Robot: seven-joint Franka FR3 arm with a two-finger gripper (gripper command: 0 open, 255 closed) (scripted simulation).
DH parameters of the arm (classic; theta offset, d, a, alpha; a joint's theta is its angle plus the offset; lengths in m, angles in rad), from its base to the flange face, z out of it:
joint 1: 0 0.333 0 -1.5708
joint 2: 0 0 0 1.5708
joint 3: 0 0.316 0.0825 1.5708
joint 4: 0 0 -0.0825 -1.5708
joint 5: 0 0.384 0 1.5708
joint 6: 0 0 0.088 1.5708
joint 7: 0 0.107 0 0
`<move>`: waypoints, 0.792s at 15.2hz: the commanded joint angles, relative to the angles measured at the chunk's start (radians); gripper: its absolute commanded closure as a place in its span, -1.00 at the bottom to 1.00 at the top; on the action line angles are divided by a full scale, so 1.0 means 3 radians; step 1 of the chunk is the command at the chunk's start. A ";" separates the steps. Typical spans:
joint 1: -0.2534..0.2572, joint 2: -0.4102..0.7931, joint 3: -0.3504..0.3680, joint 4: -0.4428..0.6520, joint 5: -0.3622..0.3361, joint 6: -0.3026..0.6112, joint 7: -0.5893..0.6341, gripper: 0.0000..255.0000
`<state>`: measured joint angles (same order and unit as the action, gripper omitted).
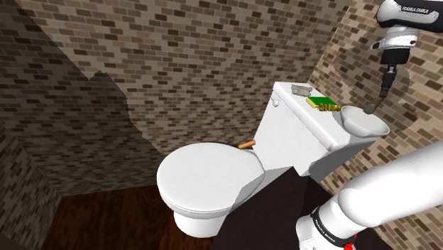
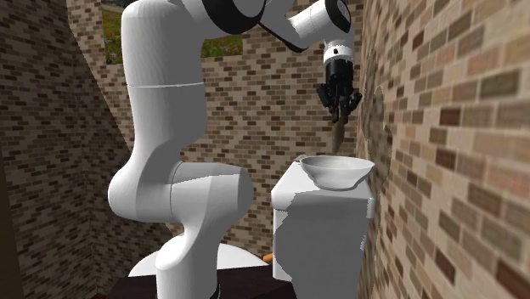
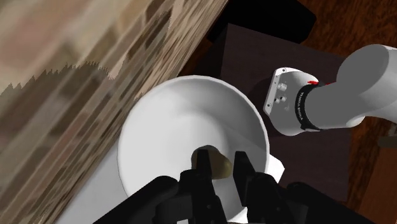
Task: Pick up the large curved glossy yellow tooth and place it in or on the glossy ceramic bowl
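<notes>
One tooth is loose below the gripper in the shoulder view, just above the white bowl, and the fingers are open. The arm over the bowl is bearing the words FRANKA EMIKA. Beside the bowl, on the one toilet tank, one green-and-yellow block is lying, and farther from the bowl one small grey piece.

In the second exterior view the gripper is open above the loose tooth, brownish here, straight above the bowl and apart from it.

In the wrist view the fingers are open above the yellowish tooth over the bowl's hollow.
</notes>
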<state>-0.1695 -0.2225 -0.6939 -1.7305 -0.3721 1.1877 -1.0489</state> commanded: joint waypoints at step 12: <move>-0.0007 -0.0057 -0.0003 -0.0251 -0.0010 0.0194 0.0077 -1.00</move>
<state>-0.1715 -0.2396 -0.6949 -1.8057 -0.3750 1.2460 -1.0258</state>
